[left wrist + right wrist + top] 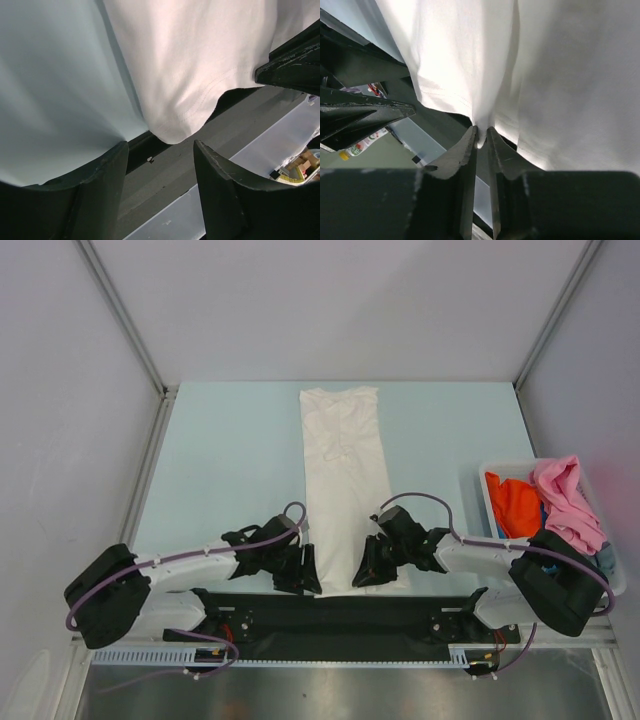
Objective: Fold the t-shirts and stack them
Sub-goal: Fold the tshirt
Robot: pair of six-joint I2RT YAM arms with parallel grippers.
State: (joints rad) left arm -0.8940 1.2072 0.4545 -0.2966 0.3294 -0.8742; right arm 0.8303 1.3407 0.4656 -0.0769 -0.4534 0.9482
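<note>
The white t-shirt (345,480) lies in a long strip down the middle of the worktop (230,460), from the far edge to the near edge. The right gripper (366,574) pinches its near hem (cloth sits squeezed between the fingers). The left gripper (309,575) is wide open by the shirt's near left corner. An orange t-shirt (513,504) and a pink t-shirt (568,502) sit in the bin (500,464) at the right edge.

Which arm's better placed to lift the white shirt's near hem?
Likely right. The right gripper is pinched on the white t-shirt at its near hem; the left gripper stands open, the hem corner at its fingertips, ungripped.
</note>
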